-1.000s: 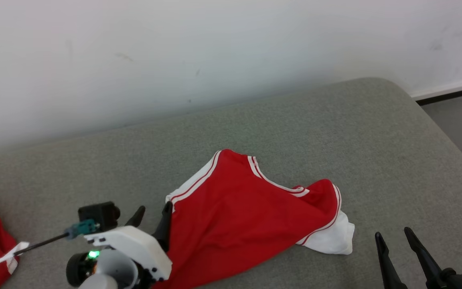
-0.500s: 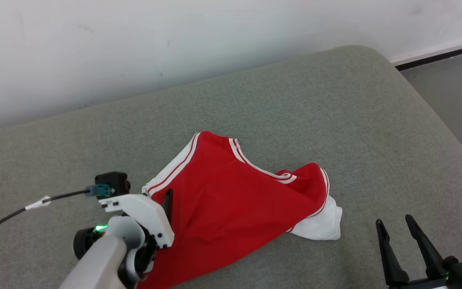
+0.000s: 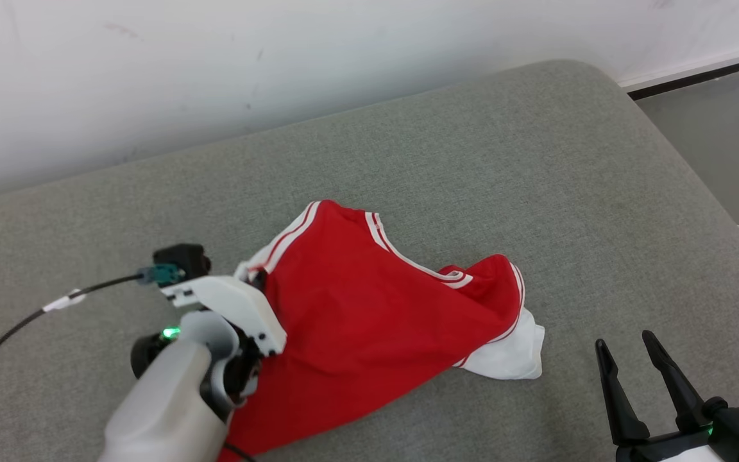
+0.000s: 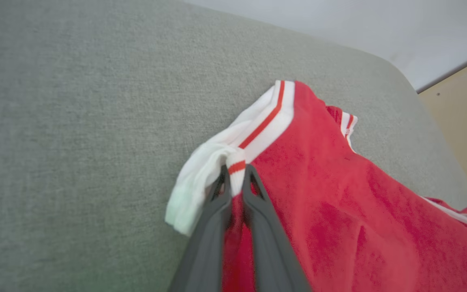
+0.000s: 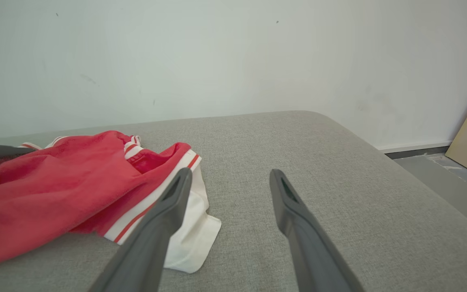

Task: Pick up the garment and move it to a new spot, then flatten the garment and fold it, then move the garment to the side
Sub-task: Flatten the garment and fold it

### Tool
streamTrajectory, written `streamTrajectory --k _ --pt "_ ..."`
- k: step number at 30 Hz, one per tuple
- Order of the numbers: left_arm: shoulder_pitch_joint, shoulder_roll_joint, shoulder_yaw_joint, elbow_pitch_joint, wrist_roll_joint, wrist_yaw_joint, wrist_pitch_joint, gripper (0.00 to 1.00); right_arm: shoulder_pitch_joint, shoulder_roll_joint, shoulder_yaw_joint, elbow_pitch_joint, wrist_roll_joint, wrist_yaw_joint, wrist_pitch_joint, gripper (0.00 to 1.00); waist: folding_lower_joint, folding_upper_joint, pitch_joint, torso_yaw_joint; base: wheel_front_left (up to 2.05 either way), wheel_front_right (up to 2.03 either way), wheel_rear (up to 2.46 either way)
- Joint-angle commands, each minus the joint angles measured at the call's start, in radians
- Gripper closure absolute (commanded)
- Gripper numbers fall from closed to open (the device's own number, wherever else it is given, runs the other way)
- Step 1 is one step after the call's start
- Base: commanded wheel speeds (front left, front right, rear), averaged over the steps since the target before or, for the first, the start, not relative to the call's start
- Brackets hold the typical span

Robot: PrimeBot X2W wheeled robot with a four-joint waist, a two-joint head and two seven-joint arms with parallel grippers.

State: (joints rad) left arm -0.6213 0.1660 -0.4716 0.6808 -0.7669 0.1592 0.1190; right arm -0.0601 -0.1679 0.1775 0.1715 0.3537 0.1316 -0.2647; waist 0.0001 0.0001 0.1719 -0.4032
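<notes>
Count: 1 garment, a red jersey [image 3: 369, 308] with white striped trim; 2 grippers; 1 black cable [image 3: 16, 321] off the left wrist.

Jersey lies crumpled mid-way across the grey padded surface [image 3: 472, 160], with the white wall [image 3: 280, 64] behind. A white panel sticks out at its right end.

Left gripper [image 4: 236, 172]: fingers pinched together on the jersey's white-and-red striped trim at its left corner. Fabric is bunched between the tips, and the red body runs off to the right in the left wrist view. In the head view the wrist housing covers most of the grip.

Right gripper [image 3: 625, 343]: fingers spread, nothing between them, near the white panel but clear of it. In the right wrist view the jersey sits left of the gripper [image 5: 230, 174].

Versus a second ago: left fingers were apart at the jersey's edge, and they're now clamped on that corner, which is gathered up. Right gripper unchanged. The head camera has shifted, so the frame offset isn't jersey motion.
</notes>
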Motion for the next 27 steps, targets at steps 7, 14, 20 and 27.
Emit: streamTrajectory --k 7,14,20,27 --pt "-0.107 0.019 0.067 0.064 0.011 0.006 -0.177 1.00 -0.008 -0.014 -0.006 0.008 0.003 -0.002 0.001 0.00 -0.0001 -0.0001 0.002 -0.003 0.00 0.00 0.00" --pt "-0.216 0.040 0.083 0.112 0.055 0.010 -0.298 1.00 -0.015 -0.020 0.005 0.011 -0.001 -0.002 0.001 0.00 -0.0001 -0.0001 -0.005 -0.010 0.00 0.00 0.00" --pt "-0.333 0.072 0.085 0.139 0.096 0.000 -0.359 1.00 -0.021 -0.025 0.020 0.013 0.002 -0.002 0.001 0.00 -0.0001 -0.0001 -0.008 -0.030 0.00 0.00 0.00" --pt "-0.414 0.105 0.105 0.125 0.147 -0.010 -0.384 1.00 -0.024 -0.023 0.023 0.015 0.003 -0.002 0.001 0.00 -0.0001 -0.0001 -0.009 -0.054 0.00 0.00 0.00"
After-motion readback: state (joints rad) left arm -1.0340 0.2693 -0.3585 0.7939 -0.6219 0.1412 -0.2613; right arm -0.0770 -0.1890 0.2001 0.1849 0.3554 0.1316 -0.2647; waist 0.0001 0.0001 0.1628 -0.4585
